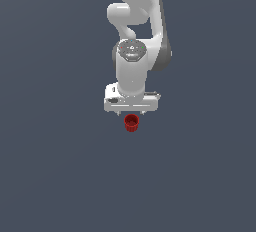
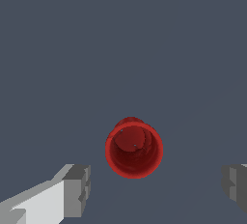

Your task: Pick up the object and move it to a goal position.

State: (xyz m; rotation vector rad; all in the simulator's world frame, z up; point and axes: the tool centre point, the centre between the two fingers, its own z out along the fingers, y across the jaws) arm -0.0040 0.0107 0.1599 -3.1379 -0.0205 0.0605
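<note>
Hovering over the bare grey desk (image 1: 55, 176) with the white arm (image 1: 134, 41) straight above, pincer (image 2: 157, 189) spread wide and holding nothing, fingers (image 2: 77, 189) well apart either side of the cup (image 2: 133, 148). Could easily clip the rim and tip it if lowered off-centre, or squeeze on the ribbed wall and let it slip. Small, dark red, hollow-topped, standing upright just below the pincer.

I count one red cup (image 1: 131, 123), one white arm (image 1: 132, 51), one gripper (image 1: 131, 113) with two fingers (image 2: 77, 189).
</note>
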